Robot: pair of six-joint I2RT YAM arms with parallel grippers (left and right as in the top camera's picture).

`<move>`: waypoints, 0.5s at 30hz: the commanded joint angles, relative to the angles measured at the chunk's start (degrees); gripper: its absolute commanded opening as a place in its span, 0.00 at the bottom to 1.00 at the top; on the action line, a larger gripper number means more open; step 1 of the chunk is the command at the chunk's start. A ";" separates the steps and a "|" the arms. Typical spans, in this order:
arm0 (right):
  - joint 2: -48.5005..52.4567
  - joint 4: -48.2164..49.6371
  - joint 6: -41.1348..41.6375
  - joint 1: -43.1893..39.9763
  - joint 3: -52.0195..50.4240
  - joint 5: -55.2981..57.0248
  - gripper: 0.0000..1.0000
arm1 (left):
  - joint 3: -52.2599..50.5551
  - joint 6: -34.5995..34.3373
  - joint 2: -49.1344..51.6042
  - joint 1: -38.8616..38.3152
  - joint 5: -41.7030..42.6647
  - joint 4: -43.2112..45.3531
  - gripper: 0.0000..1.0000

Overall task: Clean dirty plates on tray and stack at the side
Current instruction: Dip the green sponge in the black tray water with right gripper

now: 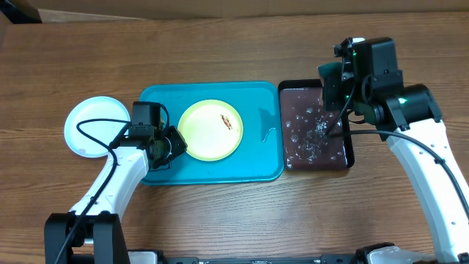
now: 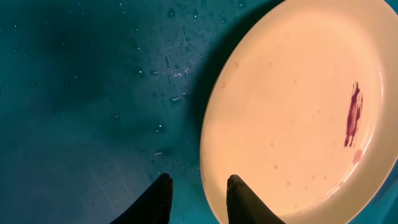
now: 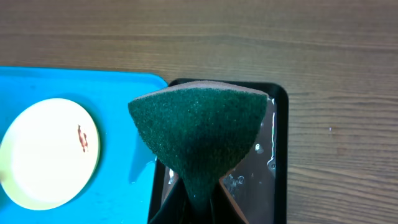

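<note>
With right gripper [image 3: 196,208] pinching green sponge [image 3: 199,130] and left gripper [image 2: 200,200] slightly spread, seemingly astride rim of 1 smeared yellow-green plate [image 2: 292,112] at turquoise tray [image 1: 256,158]'s centre, could skid plate if scrubbed unheld.

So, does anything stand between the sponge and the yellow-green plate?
Nothing visible does. Only bare tray lies between the sponge and the yellow-green plate; the left gripper sits at the plate's far, left edge.
</note>
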 commanded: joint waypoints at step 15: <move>1.99 0.31 -0.20 0.02 -0.15 -0.39 0.04 | 1.05 0.66 0.48 -0.42 -0.11 1.62 0.31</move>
